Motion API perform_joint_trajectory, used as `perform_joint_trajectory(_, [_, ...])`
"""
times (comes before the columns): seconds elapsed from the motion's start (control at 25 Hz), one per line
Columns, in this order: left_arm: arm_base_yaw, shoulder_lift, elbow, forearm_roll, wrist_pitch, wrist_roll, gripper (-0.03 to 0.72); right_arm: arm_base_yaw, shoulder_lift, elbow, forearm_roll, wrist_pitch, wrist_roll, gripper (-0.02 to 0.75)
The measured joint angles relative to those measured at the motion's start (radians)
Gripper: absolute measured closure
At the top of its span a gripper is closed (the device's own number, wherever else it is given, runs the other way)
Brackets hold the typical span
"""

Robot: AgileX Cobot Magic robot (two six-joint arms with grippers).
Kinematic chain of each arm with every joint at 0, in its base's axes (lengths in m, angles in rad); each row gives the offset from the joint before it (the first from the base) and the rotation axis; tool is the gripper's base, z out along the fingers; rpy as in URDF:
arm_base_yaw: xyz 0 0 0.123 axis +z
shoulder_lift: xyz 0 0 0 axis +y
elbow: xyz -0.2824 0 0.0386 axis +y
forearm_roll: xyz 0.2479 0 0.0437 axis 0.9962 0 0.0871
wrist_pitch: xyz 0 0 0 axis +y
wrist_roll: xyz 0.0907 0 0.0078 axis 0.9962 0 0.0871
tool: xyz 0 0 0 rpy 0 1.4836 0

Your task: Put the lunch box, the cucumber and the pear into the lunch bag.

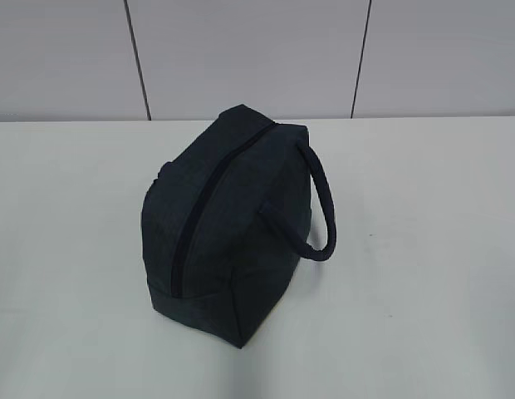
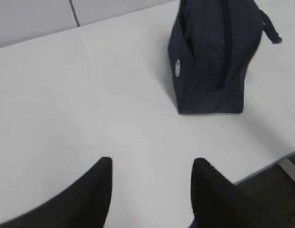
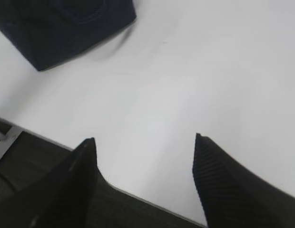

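The dark navy lunch bag (image 1: 228, 220) stands in the middle of the white table, its long zipper shut along the top and its strap handle (image 1: 322, 208) looping out on the right. It also shows in the left wrist view (image 2: 211, 57) and, as a corner, in the right wrist view (image 3: 62, 23). My left gripper (image 2: 152, 164) is open and empty above bare table, well short of the bag. My right gripper (image 3: 145, 140) is open and empty over the table's front edge. Neither gripper shows in the exterior view. The lunch box, cucumber and pear are out of view.
The white table (image 1: 424, 249) spreads round the bag on all sides. A panelled grey wall (image 1: 241, 50) stands behind it. The table's front edge (image 3: 52, 142) and dark floor show under my right gripper.
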Motion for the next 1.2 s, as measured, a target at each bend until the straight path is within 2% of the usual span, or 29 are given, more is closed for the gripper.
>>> perform_joint_trajectory(0.2, [0.171, -0.004, 0.000, -0.003, -0.001, 0.000, 0.378, -0.094, -0.005, 0.000, -0.005, 0.001, 0.000, 0.241])
perform_joint_trajectory(0.36, [0.239, -0.004, 0.001, -0.004, -0.001, 0.000, 0.393, -0.136, -0.007, 0.000, -0.011, 0.000, 0.000, 0.241])
perform_joint_trajectory(0.68, [0.265, -0.004, 0.001, -0.003, -0.001, 0.000, 0.419, -0.203, -0.007, 0.000, -0.013, 0.000, 0.000, 0.241])
perform_joint_trajectory(1.2, [0.267, -0.004, 0.001, -0.003, -0.001, 0.000, 0.419, -0.204, -0.007, 0.000, -0.013, 0.000, 0.002, 0.241])
